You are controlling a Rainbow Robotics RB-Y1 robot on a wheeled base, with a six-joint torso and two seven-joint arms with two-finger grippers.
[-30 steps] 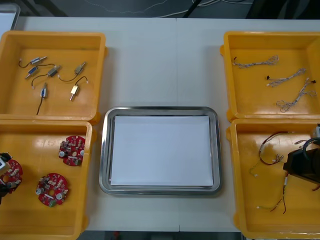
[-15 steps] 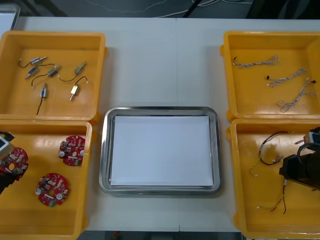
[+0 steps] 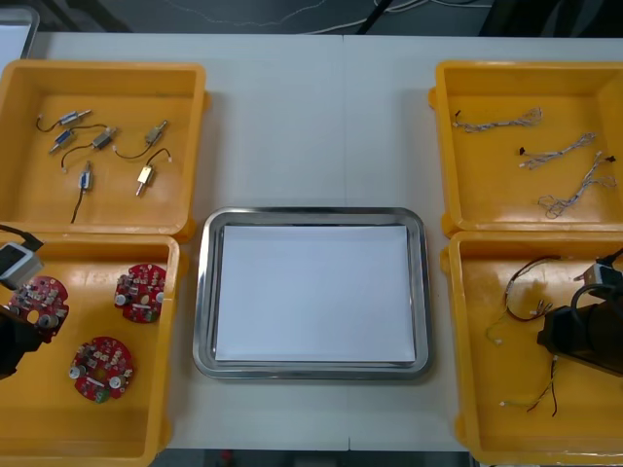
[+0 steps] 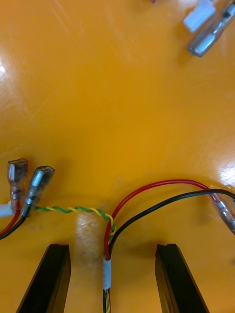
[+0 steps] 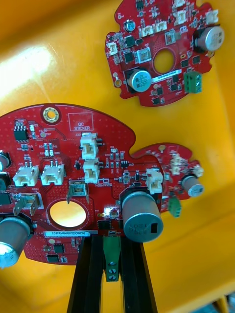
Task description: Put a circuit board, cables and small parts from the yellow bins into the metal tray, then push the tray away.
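so the left gripper (image 5: 111, 244) is clenching the rim of a round red circuit board (image 5: 73, 161), its black fingers (image 5: 87, 283) pinching close together right at a small green terminal block (image 5: 111, 261) on the board's edge; the board is hanging by the far-left corner of the near-left yellow plastic bin (image 3: 58, 428), which is taking up the near-left corner of the light worktop (image 3: 321, 117); two more red boards are lying in that bin, one (image 3: 140, 292) near its far-right corner and one (image 3: 100, 368) around its middle; in the wrist view the held board is overlapping the edge of one of them; it's hanging clear of the bin floor

the right gripper (image 4: 112, 254) is standing wide open, a finger on either side of a thin red and black cable (image 4: 147, 193) with a twisted yellow-and-green strand, neither finger touching it; that's going on low over the floor of the near-right yellow bin (image 3: 467, 389), toward its right edge

the shiny metal tray with the white inside (image 3: 206, 292) is sitting between the two near bins, by the worktop's near edge; the far-left yellow bin (image 3: 190, 146) is holding small metal parts with thin black wires (image 3: 102, 141); the far-right yellow bin (image 3: 448, 146) is holding three pale twisted cables (image 3: 560, 151)
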